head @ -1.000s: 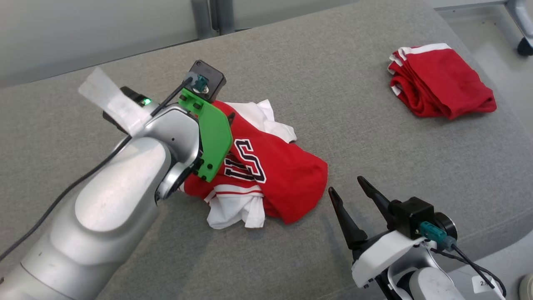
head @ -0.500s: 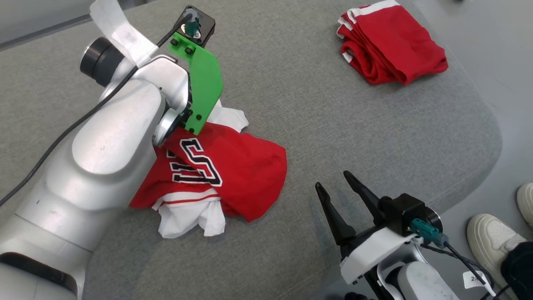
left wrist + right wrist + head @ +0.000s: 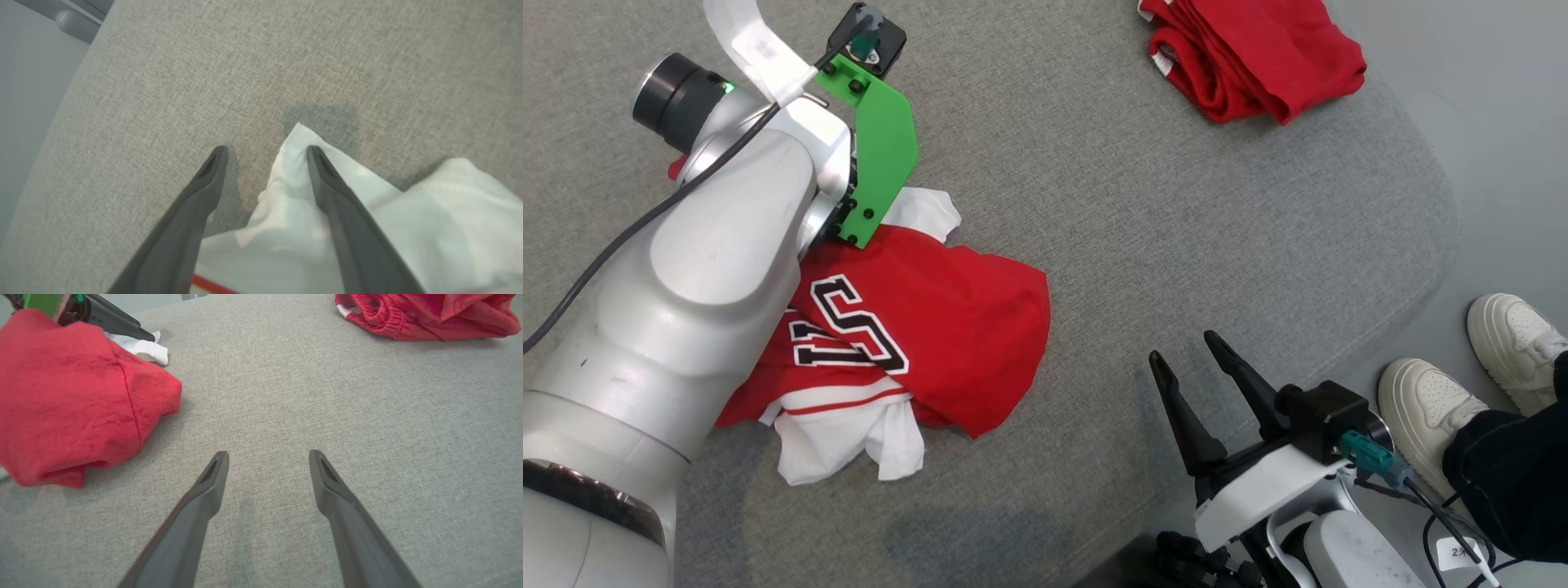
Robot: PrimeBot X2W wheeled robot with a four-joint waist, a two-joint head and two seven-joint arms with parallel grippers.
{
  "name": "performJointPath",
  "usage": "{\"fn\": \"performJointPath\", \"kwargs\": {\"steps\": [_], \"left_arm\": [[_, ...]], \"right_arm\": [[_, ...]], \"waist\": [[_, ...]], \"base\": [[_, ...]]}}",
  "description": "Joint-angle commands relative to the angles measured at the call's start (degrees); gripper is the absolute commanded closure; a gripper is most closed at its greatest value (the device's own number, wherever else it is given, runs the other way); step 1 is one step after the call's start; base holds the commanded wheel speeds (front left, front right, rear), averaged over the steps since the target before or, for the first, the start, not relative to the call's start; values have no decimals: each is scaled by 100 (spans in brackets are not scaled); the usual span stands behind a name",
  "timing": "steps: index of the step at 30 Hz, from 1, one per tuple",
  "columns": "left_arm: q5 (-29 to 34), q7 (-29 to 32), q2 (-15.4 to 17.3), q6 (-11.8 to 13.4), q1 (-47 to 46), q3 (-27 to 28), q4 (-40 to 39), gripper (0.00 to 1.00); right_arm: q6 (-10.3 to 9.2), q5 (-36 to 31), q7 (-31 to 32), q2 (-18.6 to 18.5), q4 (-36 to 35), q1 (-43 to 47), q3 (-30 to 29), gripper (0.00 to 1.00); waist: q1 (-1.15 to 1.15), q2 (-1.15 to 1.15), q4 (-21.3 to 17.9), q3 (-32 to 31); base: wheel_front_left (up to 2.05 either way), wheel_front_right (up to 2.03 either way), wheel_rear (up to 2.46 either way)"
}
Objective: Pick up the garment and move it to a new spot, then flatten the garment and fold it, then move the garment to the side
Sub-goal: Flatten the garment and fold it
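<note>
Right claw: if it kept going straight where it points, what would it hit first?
Most likely the bare grey cushion: the right claw, open, aims between the crumpled jersey and the folded red garment, touching neither. Depth is hard to judge.

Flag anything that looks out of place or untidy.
The red jersey lies crumpled in a heap, white fabric spilling out, unlike the folded red garment farther off. A person's shoes stand close beside the grey surface.

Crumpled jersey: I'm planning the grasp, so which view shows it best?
Head view: most of the crumpled jersey shows, lettering up. Left wrist view gives its white corner; right wrist view, its red fold.
</note>
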Motion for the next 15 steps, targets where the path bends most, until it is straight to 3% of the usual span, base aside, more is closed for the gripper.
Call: {"fn": "performJointPath", "kwargs": {"steps": [1,3,4,5,7,8,12,13,14,15], "left_arm": [[-38,98,98,-61,14,-32,116,0],[-159,141,112,-108,64,1,160,0],[-260,163,83,-142,133,45,160,6],[-353,193,45,-181,213,78,150,18],[-512,211,-31,-242,318,86,97,51],[-569,205,-67,-277,362,76,67,60],[-712,241,-153,-310,488,85,48,72],[-718,234,-144,-308,503,68,60,82],[-679,204,-126,-298,506,39,75,100],[-643,170,-107,-261,503,32,97,100]], "right_arm": [[-4,53,-18,6,29,-66,27,0],[-4,65,-16,6,56,-129,80,0],[-5,69,-19,5,77,-153,109,0],[-5,82,-21,4,95,-184,139,0],[-4,111,-31,4,126,-246,192,0],[-5,122,-38,4,148,-275,208,0],[-5,118,-65,4,179,-352,239,0],[-4,117,-74,4,191,-363,240,0],[-5,111,-74,4,193,-368,234,0],[-5,101,-89,4,197,-367,212,0]], "waist": [[0,0,-17,37],[0,0,-12,42],[0,0,-10,40],[0,0,-8,40],[0,0,-1,46],[0,0,7,55],[0,0,8,77],[0,0,7,86],[0,0,5,92],[0,0,3,97]], "base": [[0,0,0],[0,0,0],[0,0,0],[0,0,0],[0,0,0],[0,0,0],[0,0,0],[0,0,0],[0,0,0],[0,0,0]]}}
